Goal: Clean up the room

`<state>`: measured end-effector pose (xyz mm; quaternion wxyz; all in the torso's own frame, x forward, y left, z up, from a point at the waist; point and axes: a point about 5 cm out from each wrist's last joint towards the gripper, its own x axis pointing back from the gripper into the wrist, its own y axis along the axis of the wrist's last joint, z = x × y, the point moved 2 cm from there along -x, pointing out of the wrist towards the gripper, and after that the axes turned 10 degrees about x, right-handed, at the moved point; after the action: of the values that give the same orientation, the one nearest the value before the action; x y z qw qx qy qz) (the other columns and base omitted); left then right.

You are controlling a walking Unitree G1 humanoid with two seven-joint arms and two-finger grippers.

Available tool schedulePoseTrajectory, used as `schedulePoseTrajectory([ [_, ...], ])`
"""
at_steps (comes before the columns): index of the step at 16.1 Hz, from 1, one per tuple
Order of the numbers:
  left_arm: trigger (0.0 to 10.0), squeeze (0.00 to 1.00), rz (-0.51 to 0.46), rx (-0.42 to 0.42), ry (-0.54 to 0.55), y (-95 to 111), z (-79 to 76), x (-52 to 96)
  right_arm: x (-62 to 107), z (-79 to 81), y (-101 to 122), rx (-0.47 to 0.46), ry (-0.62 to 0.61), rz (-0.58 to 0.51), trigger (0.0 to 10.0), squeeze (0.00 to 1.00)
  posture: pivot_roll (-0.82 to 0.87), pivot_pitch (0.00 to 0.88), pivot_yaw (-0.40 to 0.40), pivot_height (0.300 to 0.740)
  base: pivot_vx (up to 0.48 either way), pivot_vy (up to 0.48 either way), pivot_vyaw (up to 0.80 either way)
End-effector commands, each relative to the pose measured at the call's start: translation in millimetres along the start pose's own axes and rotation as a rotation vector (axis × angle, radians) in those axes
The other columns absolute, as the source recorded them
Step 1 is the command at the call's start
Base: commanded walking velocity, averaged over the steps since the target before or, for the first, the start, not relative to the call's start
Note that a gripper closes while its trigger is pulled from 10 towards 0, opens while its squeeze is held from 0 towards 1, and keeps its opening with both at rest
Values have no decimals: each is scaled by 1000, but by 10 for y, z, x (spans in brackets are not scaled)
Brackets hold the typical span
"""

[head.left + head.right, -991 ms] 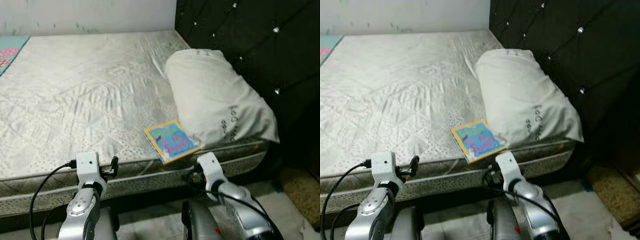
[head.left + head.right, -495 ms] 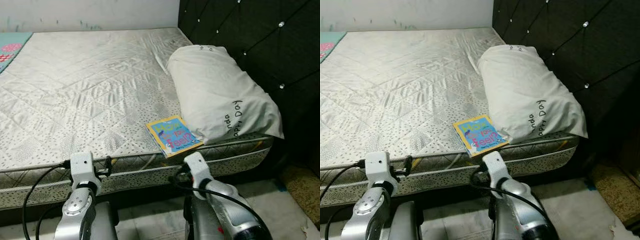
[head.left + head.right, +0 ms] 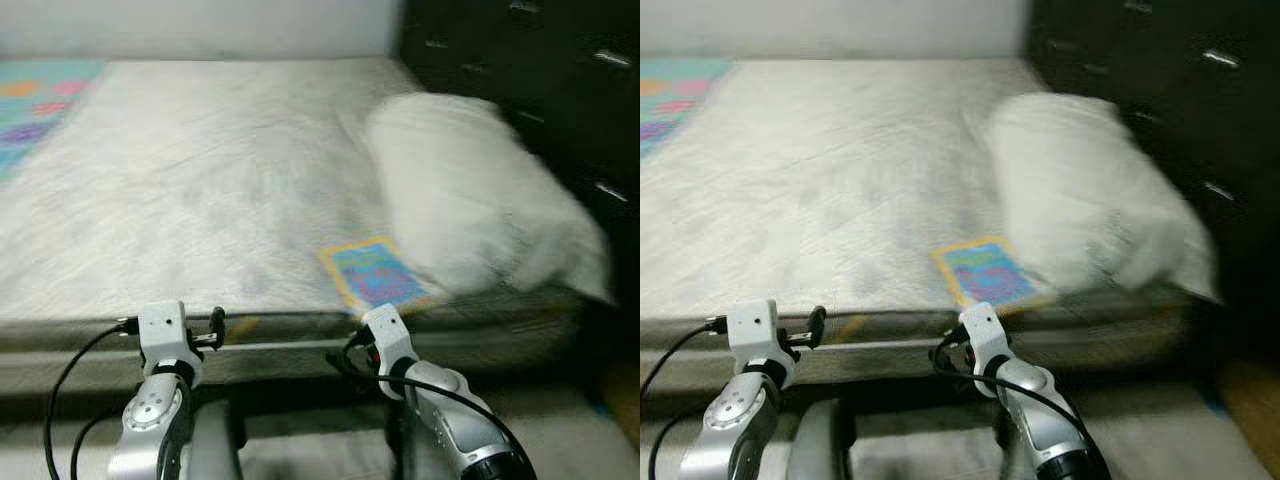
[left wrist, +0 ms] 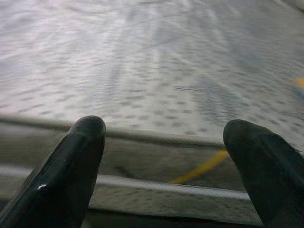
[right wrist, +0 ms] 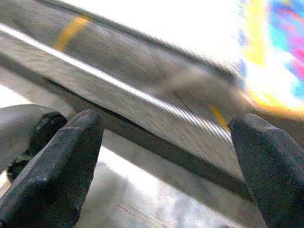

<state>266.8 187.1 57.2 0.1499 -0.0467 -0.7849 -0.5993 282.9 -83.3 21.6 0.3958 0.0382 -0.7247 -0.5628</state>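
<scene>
Scene: blurred head views look down on a bed with a bare quilted mattress [image 3: 200, 200], grey-white and patterned with small dots.
Book: a thin book [image 3: 375, 278] with a yellow border and a blue cover lies flat on the mattress, near its front edge and touching the pillow's lower end.
Pillow: a white pillow [image 3: 480, 210] lies on the right side of the mattress, against the dark tufted headboard [image 3: 540, 80].
Blanket: a turquoise cloth with pink shapes [image 3: 40, 110] lies at the far left of the bed.
Left tool: the left tool [image 4: 166, 166] is low in front of the mattress side, its two black fingers [image 4: 71, 166] wide apart and holding nothing; the mattress edge with its piping is between them in the wrist view.
Right tool: the right tool [image 5: 166, 166] is below the mattress edge, just under the book; its fingers [image 5: 57, 161] are spread apart and empty. The book's bright cover is at the upper corner of its wrist view, very blurred.
Floor: a pale floor [image 5: 156, 199] lies below the bed.
</scene>
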Motion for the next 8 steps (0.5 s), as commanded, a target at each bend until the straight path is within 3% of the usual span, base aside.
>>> schedulePoseTrajectory([
  [1, 10000, 0, -3, -4, 1, 27, 9, 5, -22, 33, 76, 9, 15, -29, 10000, 0, -80, 0, -11, 526, 401, 0, 0],
  [5, 10000, 0, 3, 3, -1, 19, -2, -1, -31, 14, 66, 9, 6, -19, 10000, 0, -80, 0, -12, 526, 353, 0, 0],
  [8, 10000, 0, 23, 17, -1, -20, -29, -4, -36, -23, 55, 3, -28, -12, 10000, 0, -80, 0, -14, 526, 0, 0, 0],
])
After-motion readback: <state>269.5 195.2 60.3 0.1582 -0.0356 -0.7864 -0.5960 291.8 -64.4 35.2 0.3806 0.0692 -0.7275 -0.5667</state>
